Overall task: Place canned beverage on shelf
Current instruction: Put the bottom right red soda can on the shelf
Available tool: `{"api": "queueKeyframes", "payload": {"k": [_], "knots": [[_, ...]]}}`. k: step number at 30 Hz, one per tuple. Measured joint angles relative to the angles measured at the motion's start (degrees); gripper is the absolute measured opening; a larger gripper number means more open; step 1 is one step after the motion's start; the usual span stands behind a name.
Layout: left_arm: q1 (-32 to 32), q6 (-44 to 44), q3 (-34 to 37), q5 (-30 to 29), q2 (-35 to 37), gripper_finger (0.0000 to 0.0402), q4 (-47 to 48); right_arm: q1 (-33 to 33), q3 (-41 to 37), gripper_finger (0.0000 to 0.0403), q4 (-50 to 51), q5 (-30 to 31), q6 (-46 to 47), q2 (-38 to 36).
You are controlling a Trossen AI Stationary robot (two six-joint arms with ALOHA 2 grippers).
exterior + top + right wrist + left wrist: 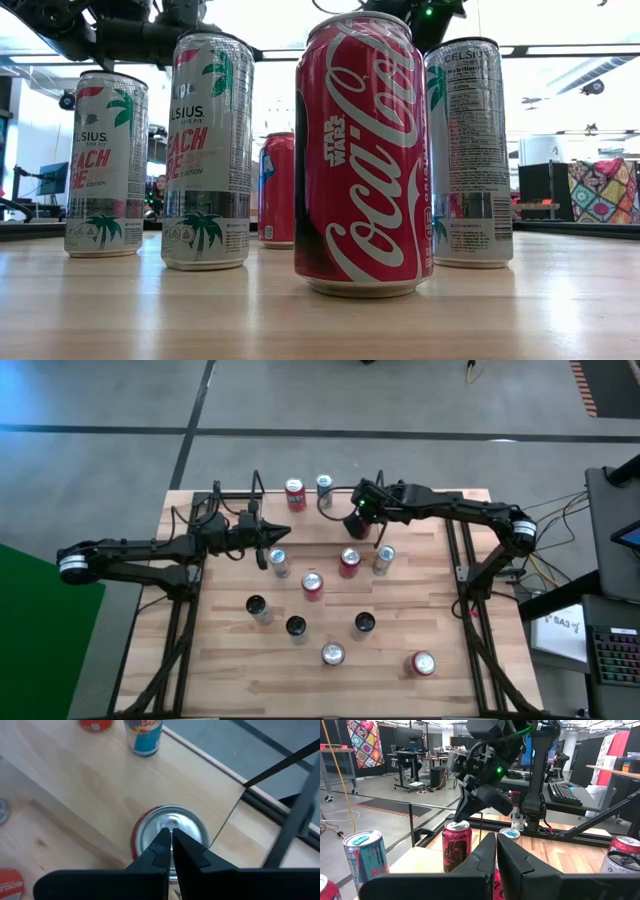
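Note:
The shelf (pixel 256 488) of thin black rods with a light wooden floor (pixel 95 785) stands along the table's far edge. A red can (pixel 295 493) and a blue-silver can (pixel 324 486) stand upright on it. A third red can (pixel 150 827) stands upright on the floor; it also shows in the left wrist view (pixel 457 847). My right gripper (pixel 169 834) is shut right over its top and partly hides it in the high view (pixel 357 525). My left gripper (pixel 496 851) is shut and empty, left of centre (pixel 263 548). My right gripper's shut fingertips (pixel 462 818) stand at the middle of the red can's top (pixel 190 827), coming from above and slanting down. I cannot tell whether they touch it. The can stands upright on the shelf's wooden floor.
Several cans stand upright on the table: a silver one (pixel 279 562) beside my left gripper, red ones (pixel 349 560) (pixel 313 584), a silver one (pixel 383 558), more nearer the front (pixel 332 654). Black side frames (pixel 466 575) flank the table. Tall cans (pixel 365 150) fill the low view.

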State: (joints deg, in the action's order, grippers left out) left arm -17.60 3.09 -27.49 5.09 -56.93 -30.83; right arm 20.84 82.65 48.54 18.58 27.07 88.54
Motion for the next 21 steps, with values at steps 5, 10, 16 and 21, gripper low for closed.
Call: {"api": "queueKeyframes", "payload": {"k": [5, 10, 16, 21], "knots": [[-0.01, -0.01, 0.00, -0.01, 0.00, 0.0000, 0.07, 0.36, 0.00, 0.0009, 1.67, 1.54, -0.02, -0.17], [0.01, 0.00, 0.00, 0.02, 0.00, 0.0000, 0.17, 1.04, 0.00, 0.0009, 3.23, 2.43, 0.31, -0.09], [0.00, 0.01, 0.00, 0.00, 0.00, 0.0000, 0.15, 0.91, 0.00, 0.0009, 4.20, 2.42, 0.56, -0.01], [0.00, 0.00, 0.00, 0.01, 0.00, 0.0000, 0.14, 0.94, 0.00, 0.0009, 6.94, 2.46, 2.88, -0.01]]}}
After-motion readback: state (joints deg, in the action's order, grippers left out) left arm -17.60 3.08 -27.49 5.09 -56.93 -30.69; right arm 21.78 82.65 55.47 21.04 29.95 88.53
